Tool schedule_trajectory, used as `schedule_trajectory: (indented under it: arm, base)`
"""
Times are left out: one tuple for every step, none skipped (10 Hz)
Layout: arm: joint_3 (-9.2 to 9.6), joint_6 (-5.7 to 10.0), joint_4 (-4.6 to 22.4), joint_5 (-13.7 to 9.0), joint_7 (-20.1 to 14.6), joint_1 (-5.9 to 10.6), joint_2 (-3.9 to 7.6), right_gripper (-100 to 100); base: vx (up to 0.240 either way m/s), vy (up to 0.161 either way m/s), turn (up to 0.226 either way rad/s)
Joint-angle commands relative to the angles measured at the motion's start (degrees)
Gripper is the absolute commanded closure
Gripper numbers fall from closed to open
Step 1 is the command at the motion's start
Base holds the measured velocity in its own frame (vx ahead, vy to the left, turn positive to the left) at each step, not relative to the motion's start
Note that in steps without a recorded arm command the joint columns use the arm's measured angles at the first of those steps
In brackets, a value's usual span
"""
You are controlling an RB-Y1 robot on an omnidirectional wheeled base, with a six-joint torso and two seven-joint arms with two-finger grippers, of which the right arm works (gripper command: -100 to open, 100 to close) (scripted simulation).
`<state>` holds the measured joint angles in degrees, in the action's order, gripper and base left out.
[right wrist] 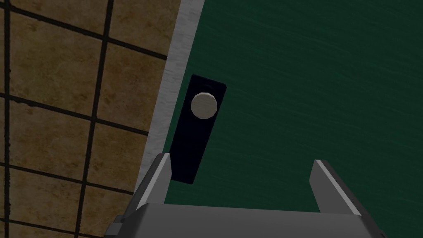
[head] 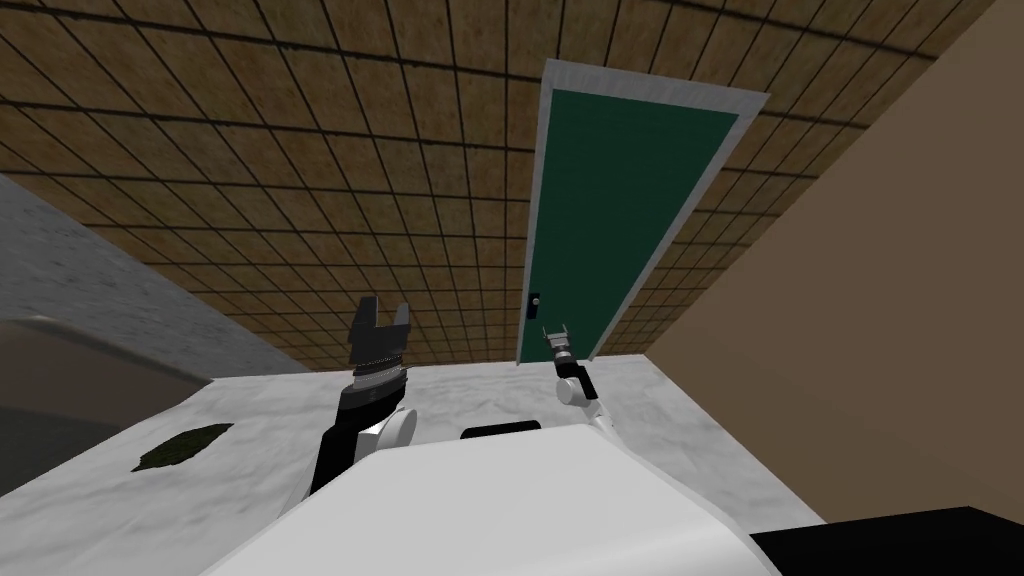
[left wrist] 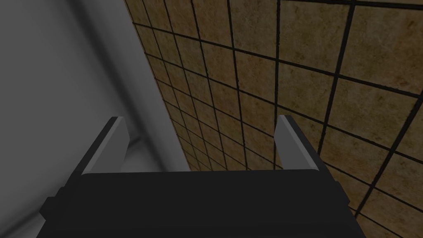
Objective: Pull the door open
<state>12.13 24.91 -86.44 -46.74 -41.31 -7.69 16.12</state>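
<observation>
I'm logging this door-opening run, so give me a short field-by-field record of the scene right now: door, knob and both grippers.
door: dark green, appears shut in its light grey frame, set in a brown tiled wall
knob: round, pale, on a black plate near the door's frame-side edge
right gripper: jaws open, facing the door, apart from the knob, which sits ahead and off-centre
left gripper: jaws open, holding nothing, facing the tiled wall
task state: knob not yet gripped
</observation>
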Motion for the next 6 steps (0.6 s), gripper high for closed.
schedule_trajectory:
  arm:
    - [0.35,-0.25,1.1,-1.8,-1.8,0.69,0.48,-100]
    - [0.60,-0.27,1.9,-2.7,-2.8,1.14,0.77,-100]
    - [0.84,-0.30,2.7,-3.6,-3.8,1.58,1.06,-100]
    - [1.08,-0.32,3.5,-4.5,-4.8,2.02,1.35,-100]
    - [1.31,-0.35,4.2,-5.4,-5.7,2.47,1.64,-100]
    - [1.71,-0.39,5.5,-6.9,-7.3,3.19,2.11,-100]
  base:
    - [0.088,-0.014,0.084]
    - [0.095,-0.019,0.069]
    - [0.094,-0.016,0.072]
    - [0.083,-0.014,0.074]
    - [0.078,-0.023,0.064]
    - [0.103,-0.025,0.108]
